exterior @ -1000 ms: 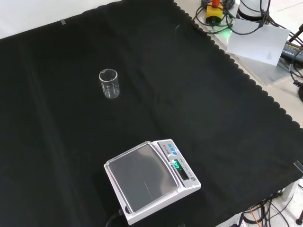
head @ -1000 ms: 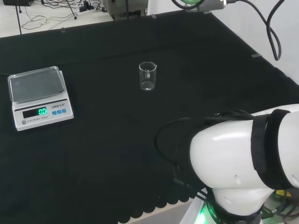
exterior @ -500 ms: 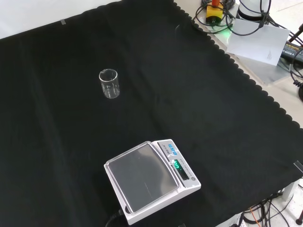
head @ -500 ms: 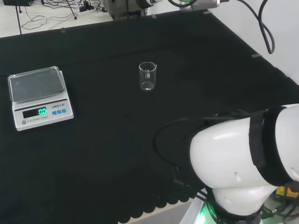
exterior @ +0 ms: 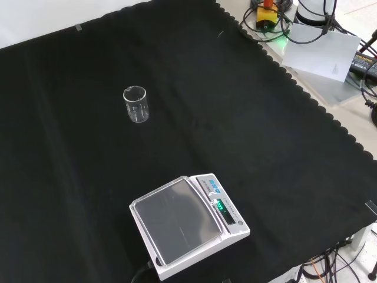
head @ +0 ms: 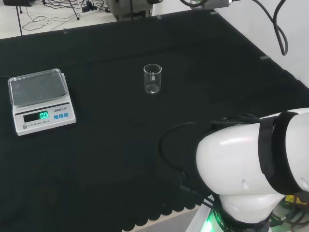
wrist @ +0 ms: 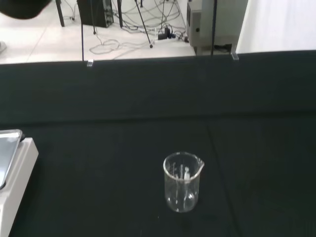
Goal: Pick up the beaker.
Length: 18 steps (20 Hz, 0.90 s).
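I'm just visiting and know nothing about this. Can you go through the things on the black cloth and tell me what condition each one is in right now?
Beaker: upright on the cloth, looks empty, nothing touching it.
Scale: switched on, display lit green, its tray bare.
Black cloth: spread flat over the bench, scalloped edge showing.

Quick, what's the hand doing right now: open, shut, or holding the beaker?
Hand: cannot be told.
Beaker: stands upright on the black cloth, held by nothing.
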Each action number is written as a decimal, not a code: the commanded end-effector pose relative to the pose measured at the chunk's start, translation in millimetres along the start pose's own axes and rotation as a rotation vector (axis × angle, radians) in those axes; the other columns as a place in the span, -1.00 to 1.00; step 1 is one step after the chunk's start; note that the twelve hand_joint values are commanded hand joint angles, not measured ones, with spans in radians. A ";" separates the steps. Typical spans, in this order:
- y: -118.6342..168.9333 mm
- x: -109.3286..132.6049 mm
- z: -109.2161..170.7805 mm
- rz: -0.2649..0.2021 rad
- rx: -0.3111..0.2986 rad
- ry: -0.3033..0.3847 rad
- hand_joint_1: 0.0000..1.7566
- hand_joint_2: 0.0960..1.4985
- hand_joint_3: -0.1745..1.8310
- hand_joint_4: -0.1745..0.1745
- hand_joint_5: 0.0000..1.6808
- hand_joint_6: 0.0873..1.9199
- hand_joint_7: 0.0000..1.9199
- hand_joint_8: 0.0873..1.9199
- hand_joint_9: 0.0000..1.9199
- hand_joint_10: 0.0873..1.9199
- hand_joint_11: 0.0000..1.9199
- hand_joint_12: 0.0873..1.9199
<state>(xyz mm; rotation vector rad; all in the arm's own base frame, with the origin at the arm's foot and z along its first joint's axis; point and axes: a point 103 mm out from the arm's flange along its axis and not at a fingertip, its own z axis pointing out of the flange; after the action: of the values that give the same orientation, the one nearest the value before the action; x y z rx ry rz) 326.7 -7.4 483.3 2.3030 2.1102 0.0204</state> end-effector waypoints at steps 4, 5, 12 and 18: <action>93.9 -20.9 95.0 -0.060 0.082 0.003 -0.32 -0.02 -0.67 -0.13 -0.79 -1.00 -0.92 -0.34 -0.85 -0.15 -1.00 0.31; 101.0 -21.6 102.2 -0.058 0.083 0.007 -0.32 -0.02 -0.67 -0.13 -0.79 -1.00 -0.92 -0.34 -0.85 -0.15 -1.00 0.31; 144.9 -21.4 158.2 -0.036 0.072 0.050 -0.30 -0.02 -0.67 -0.13 -0.82 -1.00 -0.94 -0.33 -0.85 -0.15 -1.00 0.28; 171.1 -27.4 214.0 0.006 0.119 0.089 -0.29 -0.02 -0.67 -0.13 -0.84 -1.00 -0.96 -0.32 -0.85 -0.15 -1.00 0.26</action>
<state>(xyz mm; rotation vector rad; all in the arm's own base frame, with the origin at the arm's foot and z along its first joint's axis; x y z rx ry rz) 462.0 -35.1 324.3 2.3588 2.2231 -0.0527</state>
